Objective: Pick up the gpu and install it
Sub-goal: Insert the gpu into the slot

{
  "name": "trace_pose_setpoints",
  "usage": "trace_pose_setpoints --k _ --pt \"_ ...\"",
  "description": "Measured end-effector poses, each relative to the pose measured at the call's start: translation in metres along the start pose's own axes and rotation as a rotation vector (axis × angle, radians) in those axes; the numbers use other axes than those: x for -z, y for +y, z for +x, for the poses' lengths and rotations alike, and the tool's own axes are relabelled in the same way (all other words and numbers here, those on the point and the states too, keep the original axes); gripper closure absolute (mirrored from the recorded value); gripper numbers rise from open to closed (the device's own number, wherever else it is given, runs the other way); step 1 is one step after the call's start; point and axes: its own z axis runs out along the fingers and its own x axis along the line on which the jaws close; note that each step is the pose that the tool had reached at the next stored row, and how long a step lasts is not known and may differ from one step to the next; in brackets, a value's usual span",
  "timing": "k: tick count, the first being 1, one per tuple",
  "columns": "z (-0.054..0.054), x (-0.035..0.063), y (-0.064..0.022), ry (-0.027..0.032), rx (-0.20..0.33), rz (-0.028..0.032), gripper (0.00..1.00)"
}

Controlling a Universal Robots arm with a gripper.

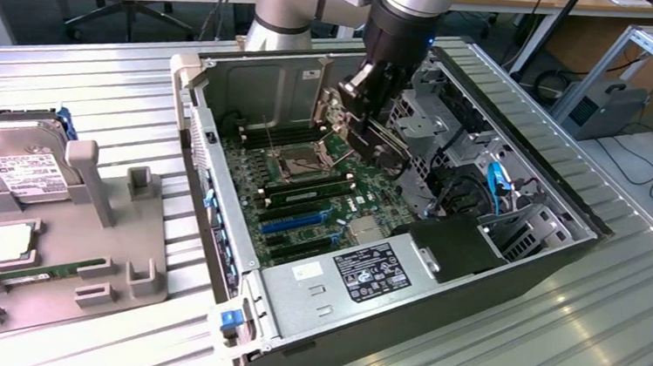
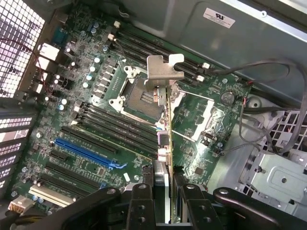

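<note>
The gpu (image 2: 165, 139) hangs edge-on between my fingers, its silver bracket (image 2: 162, 72) at the far end. My gripper (image 2: 163, 184) is shut on the card's middle. In the exterior view the gripper (image 1: 362, 107) sits inside the open computer case (image 1: 410, 312), holding the gpu (image 1: 378, 143) tilted above the green motherboard (image 1: 302, 190), near the CPU socket (image 1: 301, 159). The card is clear of the board. The blue expansion slot (image 2: 84, 152) and the black slots beside it lie off to one side of the card.
A grey holder (image 1: 103, 209) on the exterior view's left carries a hard drive (image 1: 19, 163), a CPU (image 1: 7, 245) and a green memory stick (image 1: 46, 273). Inside the case, a drive cage (image 1: 424, 129), loose cables (image 2: 268, 96) and the power supply (image 1: 354, 277) crowd the board.
</note>
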Motion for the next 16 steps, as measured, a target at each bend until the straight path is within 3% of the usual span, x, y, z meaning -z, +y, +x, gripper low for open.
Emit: trace_pose_setpoints --k 16 --pt "-0.0002 0.0000 -0.0001 0.0020 0.060 -0.0015 0.73"
